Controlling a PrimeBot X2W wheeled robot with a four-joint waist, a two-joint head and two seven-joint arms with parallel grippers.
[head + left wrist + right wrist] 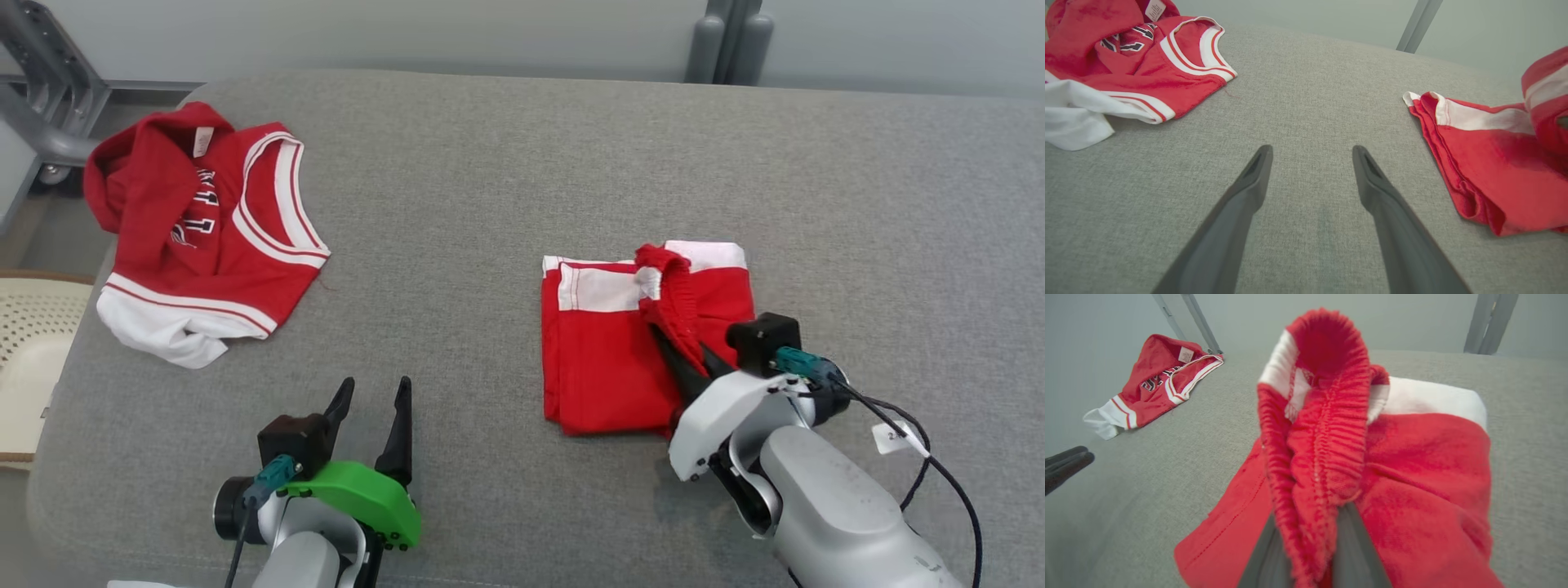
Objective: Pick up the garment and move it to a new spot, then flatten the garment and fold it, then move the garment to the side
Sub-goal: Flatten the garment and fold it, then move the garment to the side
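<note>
Garment [604, 367], by waistband [673, 294], in right hand [682, 348]

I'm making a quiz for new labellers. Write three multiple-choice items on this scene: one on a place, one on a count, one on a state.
1. Where on the grey fabric surface lies the crumpled red-and-white jersey? A far left; B centre; C near right.
2. How many garments lie there? A one; B two; C four.
3. The right gripper is: A open over bare fabric; B shut on the ribbed waistband of the folded red shorts; C shut, empty.
Answers: 1 A, it lies by the left edge; 2 B, jersey plus shorts; 3 B, its jaws pinch the waistband.
</note>
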